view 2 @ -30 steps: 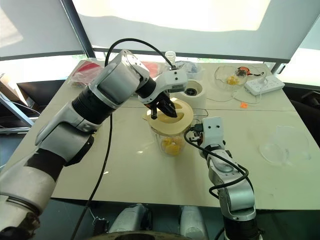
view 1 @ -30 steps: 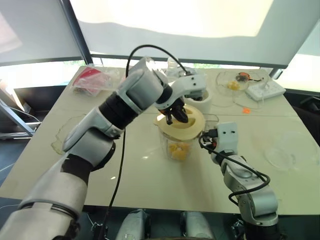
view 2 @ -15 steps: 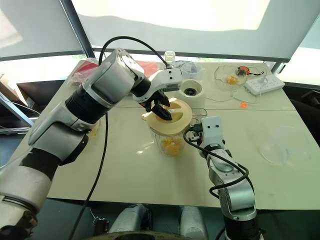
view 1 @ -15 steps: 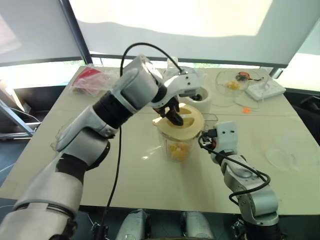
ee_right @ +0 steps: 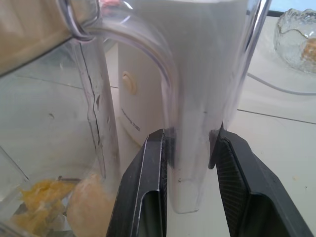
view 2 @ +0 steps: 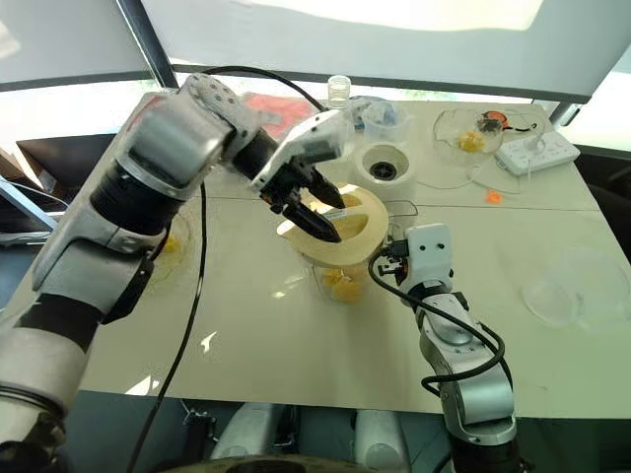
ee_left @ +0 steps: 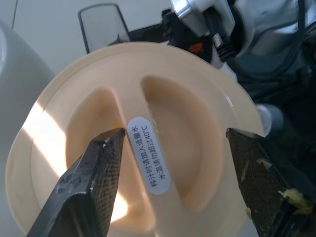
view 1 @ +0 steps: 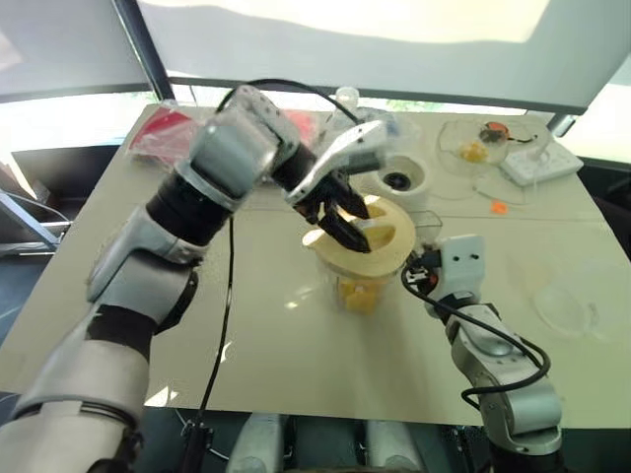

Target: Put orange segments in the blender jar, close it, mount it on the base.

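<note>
I had the blender jar (view 1: 363, 281) standing upright on the counter (view 1: 256, 335), orange segments (view 1: 360, 294) piled at its bottom and the pale-yellow lid (view 1: 367, 236) seated on its mouth. My left gripper (view 1: 340, 219) hung just above the lid with its fingers (ee_left: 94, 185) spread wide, one on either side of the lid's raised centre grip and touching nothing, so that hand was released. My right gripper (ee_right: 190, 163) sat on the right side of the jar, its fingers clamped on the jar's clear handle (ee_right: 197, 103).

The base (view 1: 399, 182) stood just behind the jar, on the far side from me, its dark socket facing up. As I judged it, mounting meant lifting the jar by its handle and carrying it straight away from me onto that socket, keeping its long axis vertical; the right arm already had the hold for that.
</note>
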You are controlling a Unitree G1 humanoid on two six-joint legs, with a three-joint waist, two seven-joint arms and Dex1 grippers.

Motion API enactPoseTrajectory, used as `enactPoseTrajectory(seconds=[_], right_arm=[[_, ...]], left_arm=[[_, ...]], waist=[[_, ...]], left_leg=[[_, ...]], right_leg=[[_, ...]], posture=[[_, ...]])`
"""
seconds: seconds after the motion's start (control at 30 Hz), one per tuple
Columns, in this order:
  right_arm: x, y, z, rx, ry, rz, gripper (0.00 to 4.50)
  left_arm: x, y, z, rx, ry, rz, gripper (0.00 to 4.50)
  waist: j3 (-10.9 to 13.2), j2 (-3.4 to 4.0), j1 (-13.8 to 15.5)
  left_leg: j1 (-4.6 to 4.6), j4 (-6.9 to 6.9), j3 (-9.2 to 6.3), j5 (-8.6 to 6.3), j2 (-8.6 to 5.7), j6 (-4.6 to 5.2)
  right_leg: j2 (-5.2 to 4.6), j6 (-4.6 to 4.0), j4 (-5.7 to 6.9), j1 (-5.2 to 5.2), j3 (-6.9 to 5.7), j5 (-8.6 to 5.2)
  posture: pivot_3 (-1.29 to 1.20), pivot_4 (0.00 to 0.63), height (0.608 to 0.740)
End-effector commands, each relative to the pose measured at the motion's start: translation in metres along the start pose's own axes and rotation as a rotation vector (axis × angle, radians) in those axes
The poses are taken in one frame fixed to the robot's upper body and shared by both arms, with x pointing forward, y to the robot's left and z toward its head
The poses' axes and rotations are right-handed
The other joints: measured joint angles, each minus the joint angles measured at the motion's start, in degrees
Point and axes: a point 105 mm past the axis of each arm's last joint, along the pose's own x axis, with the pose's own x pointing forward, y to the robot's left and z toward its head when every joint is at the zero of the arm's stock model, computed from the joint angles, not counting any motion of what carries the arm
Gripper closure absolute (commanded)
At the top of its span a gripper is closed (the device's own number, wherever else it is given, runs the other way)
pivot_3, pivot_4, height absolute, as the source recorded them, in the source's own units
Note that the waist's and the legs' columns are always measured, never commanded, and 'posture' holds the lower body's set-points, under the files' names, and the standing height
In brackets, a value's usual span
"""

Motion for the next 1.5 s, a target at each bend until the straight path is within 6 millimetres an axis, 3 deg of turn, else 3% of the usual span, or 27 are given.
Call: enactPoseTrajectory(seconds=[0.03,0.23,0.4,0.43,0.57,0.7,0.8,0.9,1.17,1.33,1.5], right_arm=[[-0.001,-0.016,0.0,-0.032,0.0,-0.073,3.67],[-0.002,-0.018,-0.002,-0.031,0.014,-0.075,3.67],[-0.008,-0.025,0.003,-0.002,-0.003,-0.109,3.67],[-0.009,-0.028,0.006,0.009,-0.013,-0.121,3.67],[-0.015,-0.041,0.023,0.068,-0.078,-0.152,3.67],[-0.023,-0.056,0.045,0.077,-0.138,-0.185,3.67],[-0.027,-0.07,0.067,0.068,-0.182,-0.2,3.67],[-0.031,-0.085,0.096,0.056,-0.235,-0.204,3.67],[-0.043,-0.123,0.172,0.006,-0.292,-0.198,3.67],[-0.037,-0.126,0.209,0.053,-0.354,-0.154,3.67],[-0.009,-0.117,0.219,0.105,-0.365,-0.076,3.67]], left_arm=[[-0.02,0.002,0.022,0.046,-0.07,0.025,1.08],[-0.047,0.009,0.039,0.068,-0.173,0.088,1.08],[-0.088,0.02,0.051,0.166,-0.418,0.265,1.08],[-0.095,0.02,0.047,0.188,-0.46,0.291,1.08],[-0.101,0.012,0.001,0.144,-0.454,0.311,1.08],[-0.106,0.001,-0.044,-0.045,-0.546,0.348,1.08],[-0.094,-0.008,-0.075,-0.073,-0.507,0.393,1.08],[-0.081,-0.009,-0.091,-0.077,-0.471,0.442,1.08],[-0.059,-0.014,-0.104,-0.071,-0.443,0.503,1.08],[-0.053,-0.018,-0.107,-0.095,-0.45,0.511,1.08],[-0.051,-0.02,-0.107,-0.085,-0.448,0.532,1.08]], waist=[[0.35,-0.08,0.11],[0.81,-0.37,0.06],[0.84,-0.37,0.11],[0.84,-0.37,0.08],[0.88,-0.33,-0.09],[1.08,-0.46,-0.12],[1.21,-0.49,-0.11],[1.24,-0.48,-0.02],[1.32,-0.43,0.02],[1.34,-0.4,-0.33],[1.34,-0.4,-0.26]], left_leg=[[0.03,0.03,-0.01,-0.04,-0.01,0.1],[0.2,0.26,-0.08,-0.14,0.0,0.32],[0.25,0.29,-0.12,-0.1,0.02,0.26],[0.27,0.29,-0.14,-0.08,0.02,0.22],[0.51,0.27,-0.1,-0.03,0.0,0.14],[0.55,0.29,-0.11,0.1,0.06,-0.08],[0.56,0.31,-0.13,0.12,0.09,-0.11],[0.66,0.31,-0.1,0.13,0.08,-0.14],[0.69,0.32,-0.11,0.15,0.12,-0.16],[0.72,0.28,-0.04,0.16,0.19,-0.17],[0.87,0.28,0.01,0.16,0.2,-0.17]], right_leg=[[0.09,0.02,0.01,0.06,-0.04,-0.01],[0.25,0.14,0.14,0.29,-0.01,-0.09],[0.28,0.3,0.43,0.24,0.0,-0.01],[0.27,0.42,0.52,0.23,-0.01,0.05],[0.23,0.47,0.9,0.24,0.06,0.0],[0.28,0.46,1.06,0.22,0.11,0.01],[0.32,0.38,1.09,0.22,0.12,0.06],[0.32,0.35,1.14,0.26,0.15,0.08],[0.37,0.25,1.15,0.31,0.12,0.14],[0.44,0.25,1.14,0.28,0.18,0.14],[0.46,0.23,1.23,0.35,0.24,0.16]], posture=[[0.0,0.15,0.74],[0.0,0.15,0.74],[0.0,0.15,0.74],[0.0,0.15,0.74],[0.0,0.15,0.74],[0.0,0.15,0.74],[0.0,0.15,0.74],[0.0,0.15,0.74],[0.0,0.15,0.74],[0.0,0.15,0.74],[0.0,0.15,0.74]])
